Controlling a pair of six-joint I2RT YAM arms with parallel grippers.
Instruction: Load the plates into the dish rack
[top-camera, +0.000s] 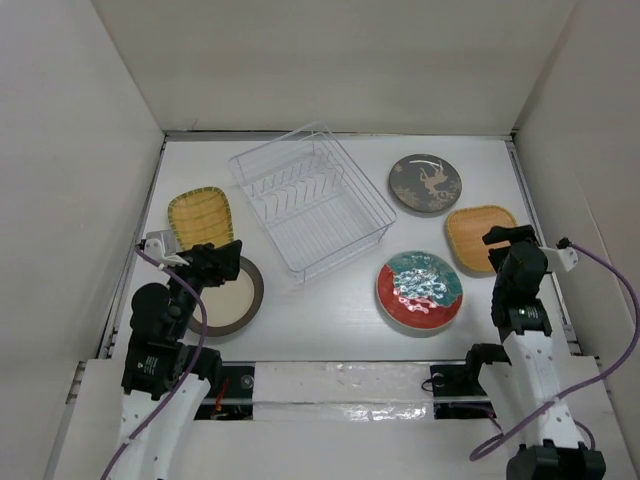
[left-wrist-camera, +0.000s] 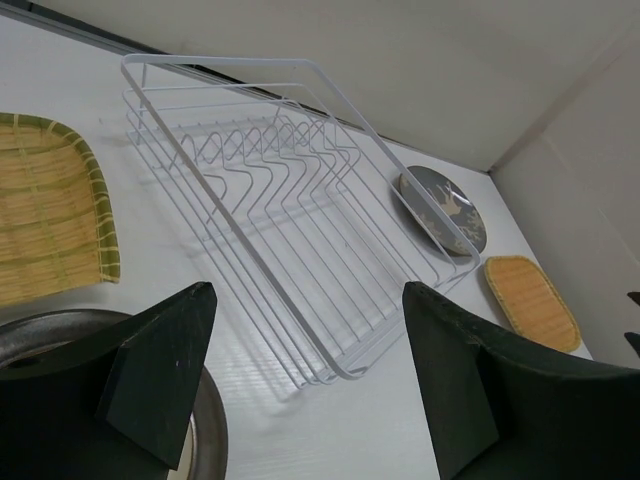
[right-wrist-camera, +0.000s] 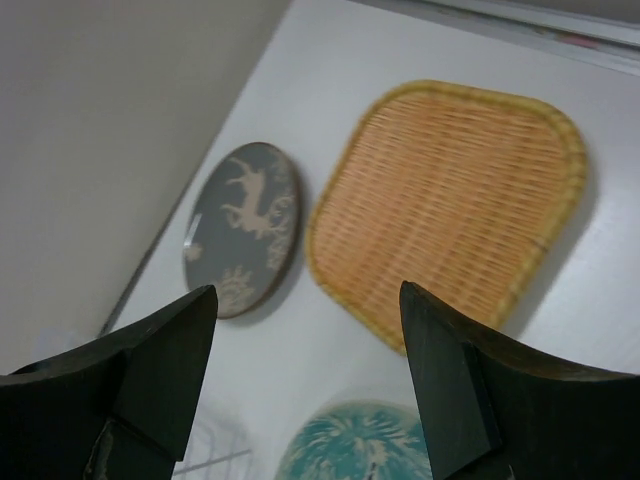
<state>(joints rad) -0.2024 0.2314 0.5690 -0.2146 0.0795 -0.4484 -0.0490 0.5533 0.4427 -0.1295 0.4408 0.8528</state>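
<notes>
while the dish rack (top-camera: 312, 200) lies slantwise, cream plate (top-camera: 240, 300) under left tool (top-camera: 226, 260)

We see a white table (top-camera: 330, 310) filling the middle of the top view. Just above its centre sits the clear wire dish rack (top-camera: 310, 200), set at an angle. To the rack's left lies the yellow ribbed plate (top-camera: 200, 217), and at lower left the brown-rimmed cream plate (top-camera: 235, 297), partly covered from our view. At upper right lies the dark grey deer-patterned plate (top-camera: 425, 183), with the orange woven plate (top-camera: 478, 238) near it at the right edge. The red-rimmed teal plate (top-camera: 420, 290) lies flat at lower right.
</notes>
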